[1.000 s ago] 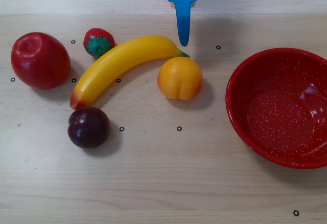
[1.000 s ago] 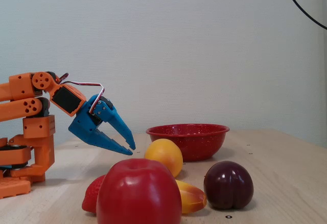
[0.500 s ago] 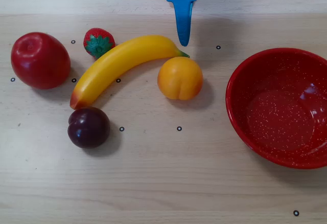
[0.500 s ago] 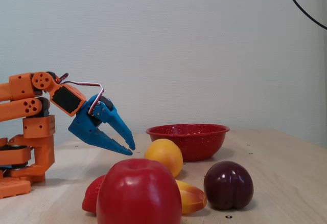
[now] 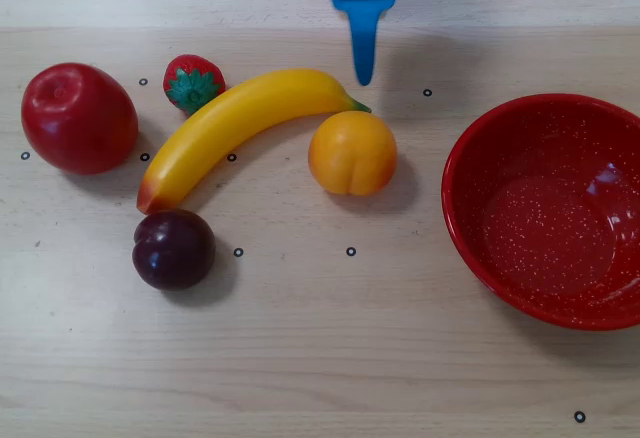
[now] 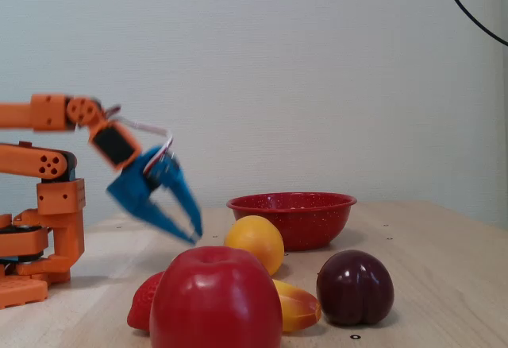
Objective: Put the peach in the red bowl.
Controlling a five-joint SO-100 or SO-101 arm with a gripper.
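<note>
The peach (image 5: 352, 153) is a round yellow-orange fruit with a crease, lying on the wooden table between the banana's tip and the red bowl (image 5: 480, 218). The bowl is large, glossy, speckled and empty, at the right edge of the overhead view. In the fixed view the peach (image 6: 255, 241) sits just in front of the bowl (image 6: 291, 217). My blue gripper (image 5: 364, 76) hangs above the table just behind the peach, apart from it. In the fixed view the gripper (image 6: 194, 235) points down at a slant, its fingertips together and holding nothing.
A yellow banana (image 5: 240, 123) lies left of the peach, with a strawberry (image 5: 193, 83) and a big red apple (image 5: 78, 118) further left. A dark purple plum (image 5: 174, 248) sits in front of them. The orange arm base (image 6: 40, 205) stands at the left in the fixed view.
</note>
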